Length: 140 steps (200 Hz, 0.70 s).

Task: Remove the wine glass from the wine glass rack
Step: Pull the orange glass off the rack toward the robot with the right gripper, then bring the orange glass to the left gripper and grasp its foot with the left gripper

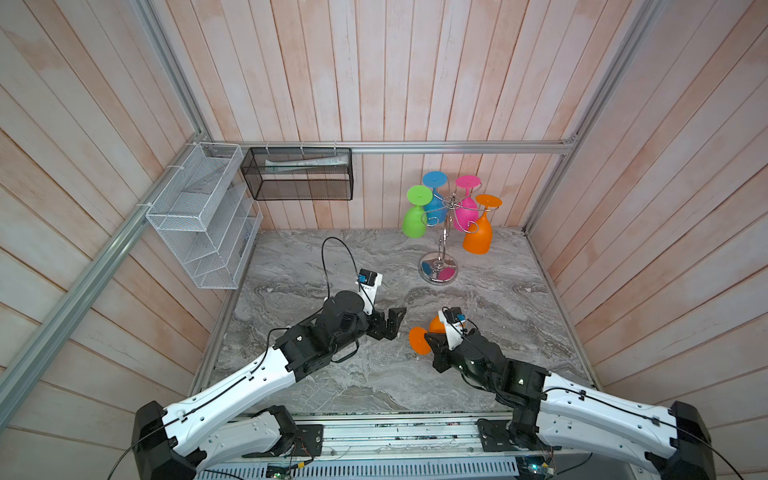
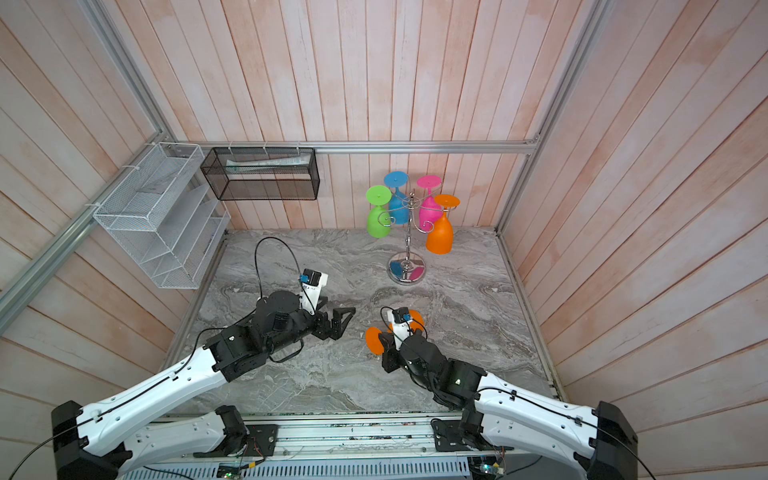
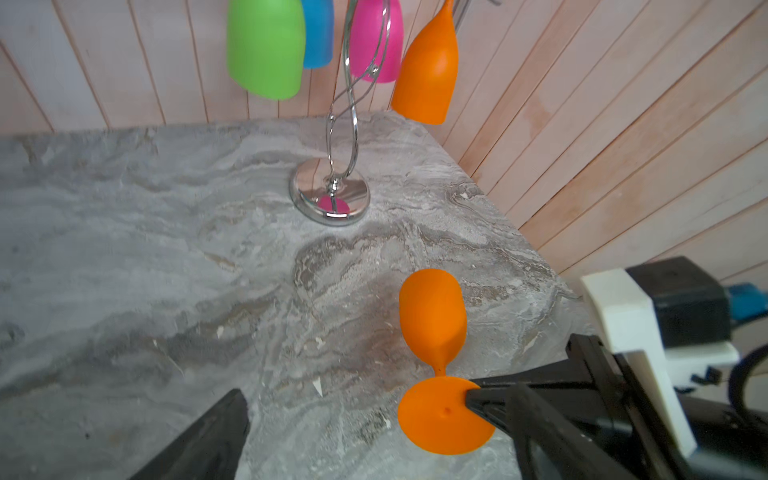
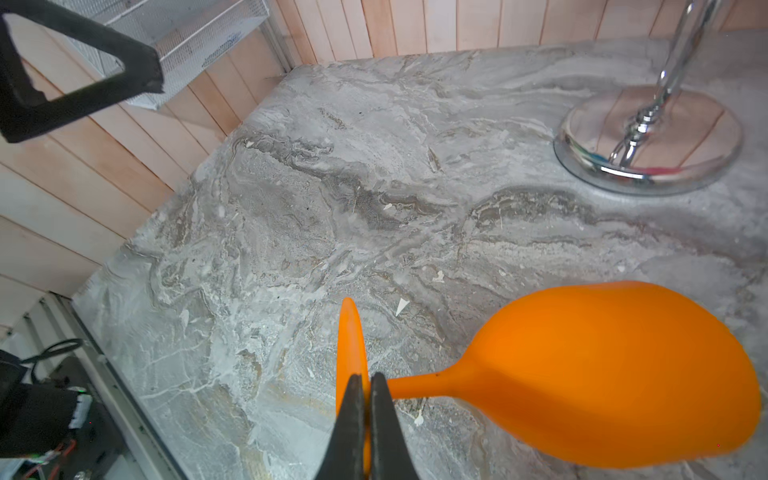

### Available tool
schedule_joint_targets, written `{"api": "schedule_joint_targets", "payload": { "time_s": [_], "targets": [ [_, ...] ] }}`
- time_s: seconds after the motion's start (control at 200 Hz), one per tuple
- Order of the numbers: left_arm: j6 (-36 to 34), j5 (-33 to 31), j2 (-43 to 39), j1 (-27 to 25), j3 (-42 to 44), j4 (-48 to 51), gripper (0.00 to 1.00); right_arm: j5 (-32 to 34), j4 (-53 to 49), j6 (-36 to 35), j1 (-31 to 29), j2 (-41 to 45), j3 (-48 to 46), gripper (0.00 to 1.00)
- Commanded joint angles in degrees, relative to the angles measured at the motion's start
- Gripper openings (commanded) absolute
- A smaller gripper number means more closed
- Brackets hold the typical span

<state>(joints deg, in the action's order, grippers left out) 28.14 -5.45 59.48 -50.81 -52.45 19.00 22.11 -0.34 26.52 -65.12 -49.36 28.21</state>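
Bright, even, diffuse light fills all views, and shadows on the table (image 1: 374, 257) are faint and soft. The rack (image 1: 436, 270), at one o'clock on the table in both top views, glints sharply at its mirrored base. Wall planks bow toward the top views' edges. In the wrist views the right gripper (image 4: 366, 376), the glass (image 4: 602, 374) and the hung glasses (image 3: 266, 50) look soft.

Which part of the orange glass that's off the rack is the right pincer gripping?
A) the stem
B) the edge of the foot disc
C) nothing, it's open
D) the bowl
B: in the right wrist view the right pincer is shut on the thin edge of the orange wine glass foot disc, while stem and bowl stick out free beside it.
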Motion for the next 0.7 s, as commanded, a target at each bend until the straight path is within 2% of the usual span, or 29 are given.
{"api": "schedule_joint_targets", "payload": {
  "time_s": [0.0, 0.13, 0.225, 0.45, 0.695],
  "targets": [
    [17.01, 0.84, -3.56, -0.26, 2.93, 6.17, 0.97, 13.74, 8.1, -9.08, -5.68, -3.28, 1.84, 0.0],
    [24.38, 0.27, -5.49, -0.26, 4.81, 7.32, 0.94, 20.4, 13.84, -15.99, -10.79, -7.31, 2.4, 0.0],
    [28.73, 0.31, -4.96, -0.17, 4.43, 9.47, 0.91, 22.88, 19.12, -21.57, -13.11, -9.02, 1.65, 0.0],
    [36.49, 3.69, -2.86, 0.34, 3.07, 10.97, 0.87, 24.3, 29.09, -32.92, -16.54, -13.05, -0.1, 0.0],
    [43.55, 9.52, -4.34, 4.74, 1.64, 13.06, 0.84, 24.88, 33.8, -39.59, -17.15, -16.67, 0.33, 0.0]
  ]
}}
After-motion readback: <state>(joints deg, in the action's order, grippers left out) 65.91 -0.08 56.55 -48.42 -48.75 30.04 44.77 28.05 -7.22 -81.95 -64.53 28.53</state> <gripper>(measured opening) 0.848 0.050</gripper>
